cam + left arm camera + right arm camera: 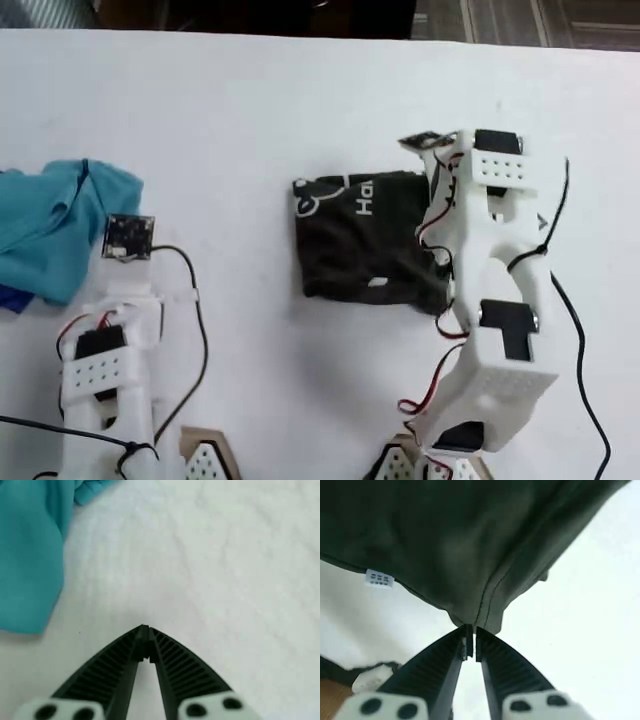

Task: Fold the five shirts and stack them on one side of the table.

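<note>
Left gripper is sitting pinched shut with nothing in it, hovering over bare white table just beside the teal shirt. I'm reading that teal shirt as unfolded: it's lying rumpled at the table's left edge. A dark blue scrap is poking out beside it, maybe another shirt, but I can't tell.

Moving right, the black shirt is lying mid-table as a rough rectangle. It looks partly folded to me, with a white label showing near one edge. Right gripper is sitting at the black shirt's right side, jaws closed down narrow on a seam at the cloth's edge, so I'm calling it a pinch hold on the fabric.

Progress as I'm judging it: early. No stack is forming on either side, the black one is only being worked into shape, the teal one is waiting, and I'm counting nowhere near five shirts here.
</note>
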You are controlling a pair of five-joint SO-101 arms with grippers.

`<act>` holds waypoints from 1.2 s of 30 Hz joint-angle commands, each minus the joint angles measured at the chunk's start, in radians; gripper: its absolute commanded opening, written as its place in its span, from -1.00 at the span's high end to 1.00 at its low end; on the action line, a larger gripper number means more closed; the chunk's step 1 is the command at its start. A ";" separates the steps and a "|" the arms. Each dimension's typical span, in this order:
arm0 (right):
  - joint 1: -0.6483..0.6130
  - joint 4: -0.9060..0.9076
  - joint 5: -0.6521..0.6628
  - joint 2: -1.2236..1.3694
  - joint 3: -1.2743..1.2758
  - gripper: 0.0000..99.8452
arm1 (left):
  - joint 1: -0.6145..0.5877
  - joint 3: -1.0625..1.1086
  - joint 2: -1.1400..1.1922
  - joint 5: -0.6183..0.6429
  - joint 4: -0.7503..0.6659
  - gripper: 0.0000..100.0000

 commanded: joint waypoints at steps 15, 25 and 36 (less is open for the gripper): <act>-0.013 -0.271 -0.084 -0.054 0.305 0.96 | -0.006 -0.002 -0.015 -0.002 -0.017 0.94; -0.019 -0.280 -0.094 -0.289 -0.012 0.96 | -0.006 -0.002 -0.015 -0.002 -0.017 0.94; -0.022 -0.529 -0.278 0.048 -0.086 0.55 | -0.006 -0.002 -0.015 -0.002 -0.017 0.94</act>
